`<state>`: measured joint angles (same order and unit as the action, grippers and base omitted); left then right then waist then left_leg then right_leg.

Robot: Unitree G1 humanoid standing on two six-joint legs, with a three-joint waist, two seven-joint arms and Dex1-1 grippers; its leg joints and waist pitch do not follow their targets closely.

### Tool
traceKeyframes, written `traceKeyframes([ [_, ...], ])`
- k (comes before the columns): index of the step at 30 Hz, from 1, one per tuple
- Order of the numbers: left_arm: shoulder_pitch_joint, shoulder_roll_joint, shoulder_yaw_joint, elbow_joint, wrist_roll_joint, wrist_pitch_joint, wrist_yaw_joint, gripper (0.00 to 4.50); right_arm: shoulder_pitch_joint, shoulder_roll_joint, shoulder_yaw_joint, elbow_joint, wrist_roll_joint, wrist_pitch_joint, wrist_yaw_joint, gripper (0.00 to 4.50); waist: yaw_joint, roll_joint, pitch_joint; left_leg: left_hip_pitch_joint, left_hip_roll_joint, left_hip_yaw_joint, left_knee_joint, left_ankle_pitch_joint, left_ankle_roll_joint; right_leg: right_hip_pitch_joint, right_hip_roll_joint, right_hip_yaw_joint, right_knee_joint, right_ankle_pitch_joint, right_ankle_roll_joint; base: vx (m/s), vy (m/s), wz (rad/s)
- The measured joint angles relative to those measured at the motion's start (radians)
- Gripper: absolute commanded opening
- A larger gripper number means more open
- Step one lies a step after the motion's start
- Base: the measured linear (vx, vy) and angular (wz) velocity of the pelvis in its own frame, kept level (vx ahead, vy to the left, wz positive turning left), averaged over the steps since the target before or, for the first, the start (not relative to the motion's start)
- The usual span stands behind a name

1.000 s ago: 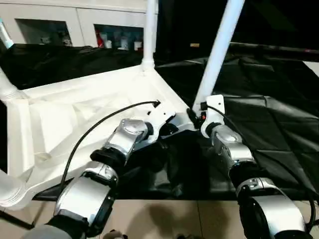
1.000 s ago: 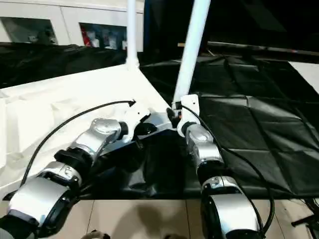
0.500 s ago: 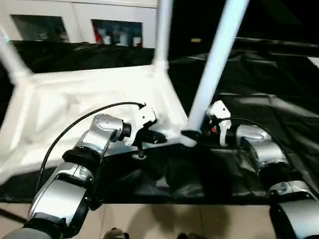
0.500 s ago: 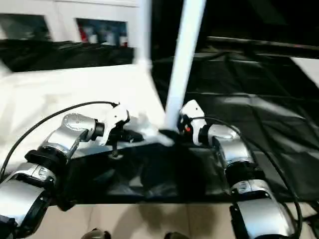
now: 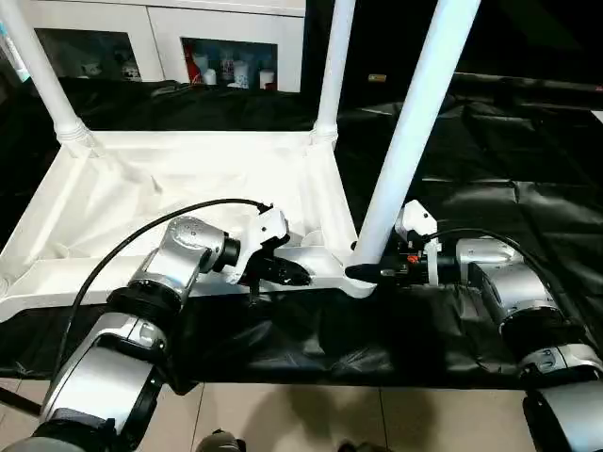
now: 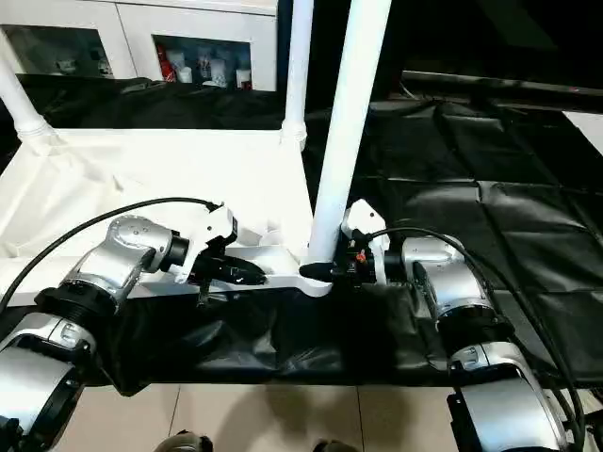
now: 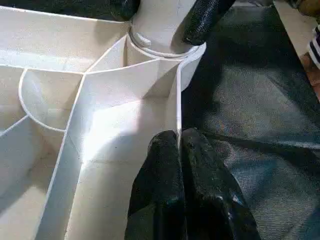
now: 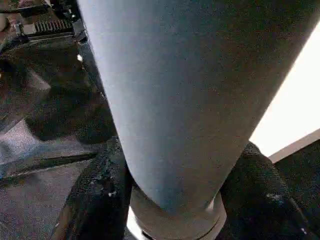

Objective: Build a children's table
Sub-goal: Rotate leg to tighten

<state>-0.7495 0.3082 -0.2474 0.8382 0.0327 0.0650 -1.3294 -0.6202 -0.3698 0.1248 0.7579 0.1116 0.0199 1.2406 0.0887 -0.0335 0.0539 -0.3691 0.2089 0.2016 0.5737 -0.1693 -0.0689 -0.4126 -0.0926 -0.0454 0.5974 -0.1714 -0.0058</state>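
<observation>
White plastic table top (image 5: 170,188) lies upside down on black sheeting (image 5: 528,217), ribbed underside up, three tube legs visible standing in corner sockets: near leg (image 5: 415,122), far leg (image 5: 332,66), far-left leg (image 5: 38,71). Left gripper (image 5: 287,273) sits at the top's near edge, just left of the near corner. Right gripper (image 5: 363,273) reaches in from the right at the base of the near leg. White cabinet (image 5: 160,38) with glass doors stands behind.

Right eye view: same layout; left gripper on the near rim wall, right gripper at the near leg's base where it meets the corner socket (image 6: 316,275).

Left wrist view: left gripper's two black fingers (image 7: 165,165) are pressed together on the thin upright rim wall (image 7: 177,107) of the table top, pinching it. Near leg's socket sits beyond, with the other gripper's black fingers either side of it.

Right wrist view: right gripper's fingers (image 8: 100,195) are spread around the near leg's base, one on each side, touching it, clamped on the tube.
</observation>
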Motion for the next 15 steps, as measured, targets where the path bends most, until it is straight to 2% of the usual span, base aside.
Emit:
traceKeyframes([
  [2, 0.000, -0.009, 0.002, 0.004, 0.001, 0.000, 0.033, 0.00, 0.004, 0.022, -0.013, 0.000, 0.001, 0.003, -0.038, 2.02, 0.000, 0.000, 0.000, 0.001, 0.000, 0.000, 0.001, 0.000, 0.000, 0.000, 0.000, 0.000, 0.002, 0.000, 0.000, 0.000, 0.000, 0.00],
  [7, -0.037, -0.078, 0.026, 0.072, 0.025, 0.014, 0.249, 0.00, 0.028, 0.134, -0.128, 0.044, 0.010, -0.001, -0.349, 1.98, -0.003, -0.006, -0.001, 0.004, -0.001, -0.001, 0.001, 0.001, -0.001, 0.002, 0.000, 0.001, 0.004, 0.000, 0.000, 0.000, 0.000, 0.00],
  [11, -0.068, -0.158, 0.040, 0.121, 0.042, 0.046, 0.420, 0.00, 0.017, 0.200, -0.162, 0.072, -0.002, -0.010, -0.615, 1.98, -0.005, -0.007, -0.002, 0.006, -0.002, -0.002, 0.001, 0.001, -0.001, 0.005, 0.000, 0.003, 0.002, -0.003, 0.006, 0.000, 0.000, 0.00],
  [15, -0.077, -0.216, 0.047, 0.140, 0.060, 0.053, 0.551, 0.00, -0.019, 0.269, -0.192, 0.118, -0.020, -0.010, -0.849, 1.97, -0.014, -0.007, -0.003, 0.008, -0.003, -0.002, 0.000, 0.001, -0.001, 0.008, 0.000, 0.003, -0.004, -0.004, 0.007, 0.000, 0.000, 0.00],
])
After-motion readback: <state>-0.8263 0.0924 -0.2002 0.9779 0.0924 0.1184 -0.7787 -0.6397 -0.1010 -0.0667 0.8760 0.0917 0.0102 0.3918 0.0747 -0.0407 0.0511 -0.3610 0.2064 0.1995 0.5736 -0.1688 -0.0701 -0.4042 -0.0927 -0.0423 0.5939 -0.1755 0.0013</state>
